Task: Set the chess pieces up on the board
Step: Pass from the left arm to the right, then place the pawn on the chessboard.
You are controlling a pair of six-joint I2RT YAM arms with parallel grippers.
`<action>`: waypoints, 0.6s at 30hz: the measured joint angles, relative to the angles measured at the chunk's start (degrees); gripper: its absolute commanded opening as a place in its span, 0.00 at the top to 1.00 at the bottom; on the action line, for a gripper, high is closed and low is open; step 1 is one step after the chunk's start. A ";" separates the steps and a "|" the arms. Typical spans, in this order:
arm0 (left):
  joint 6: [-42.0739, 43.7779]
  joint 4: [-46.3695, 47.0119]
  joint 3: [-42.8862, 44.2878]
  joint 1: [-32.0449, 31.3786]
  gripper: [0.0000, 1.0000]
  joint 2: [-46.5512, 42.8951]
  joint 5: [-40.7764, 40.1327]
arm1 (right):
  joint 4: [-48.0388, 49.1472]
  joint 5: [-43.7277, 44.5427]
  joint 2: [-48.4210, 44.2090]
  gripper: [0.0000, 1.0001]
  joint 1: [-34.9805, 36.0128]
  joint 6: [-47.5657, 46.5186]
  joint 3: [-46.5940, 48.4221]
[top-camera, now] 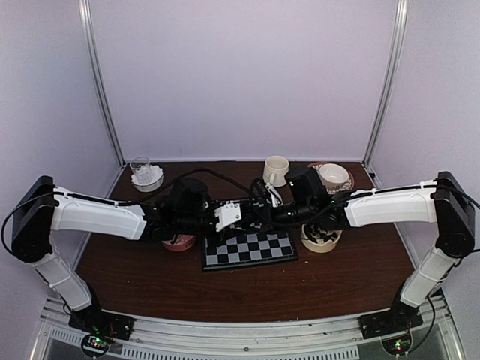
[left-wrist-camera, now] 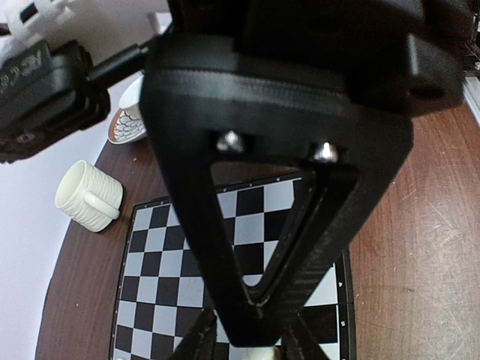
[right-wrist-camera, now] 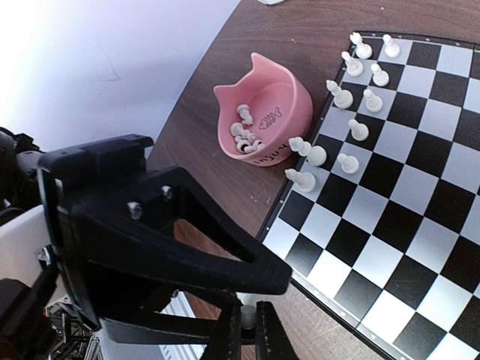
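Tiny white piece (right-wrist-camera: 244,315) pinched by the edge of the board (right-wrist-camera: 420,225)

The right end effector (right-wrist-camera: 244,334) had its two black fingers pressed together on the white piece, and only the small round top showed. The left end effector (left-wrist-camera: 255,346) was close to it over the board, with its fingers a little apart around something white, but I could not tell if they gripped it. The board lay flat on the brown counter (right-wrist-camera: 285,37), black and pale squares. Farther off, about ten white pieces (right-wrist-camera: 346,161) stood in two rows along the edge. Just past them sat a pink bowl (right-wrist-camera: 296,101) holding more.
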 measured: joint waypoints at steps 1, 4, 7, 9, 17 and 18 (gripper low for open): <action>-0.02 0.31 0.00 -0.07 0.59 0.04 0.02 | -0.81 0.42 0.00 1.00 -0.02 -0.20 0.00; -0.37 1.16 -0.02 -0.20 0.51 0.07 0.20 | -3.80 1.70 0.00 1.00 -0.20 -1.33 0.24; -0.66 2.36 -0.50 -0.20 0.45 0.07 0.17 | -6.56 3.15 0.00 1.00 -0.46 -2.64 1.01; -0.74 3.13 -1.07 -0.20 0.43 0.07 0.17 | -8.35 4.24 0.00 1.00 -0.52 -3.85 1.57; -2.78 4.52 -5.53 -0.20 0.35 -1.73 0.07 | -18.51 12.44 0.79 1.00 -0.52 -11.93 5.99; -3.43 4.76 -6.43 -0.20 0.32 -2.51 -0.11 | -19.63 13.68 1.38 1.00 -0.52 -13.03 6.75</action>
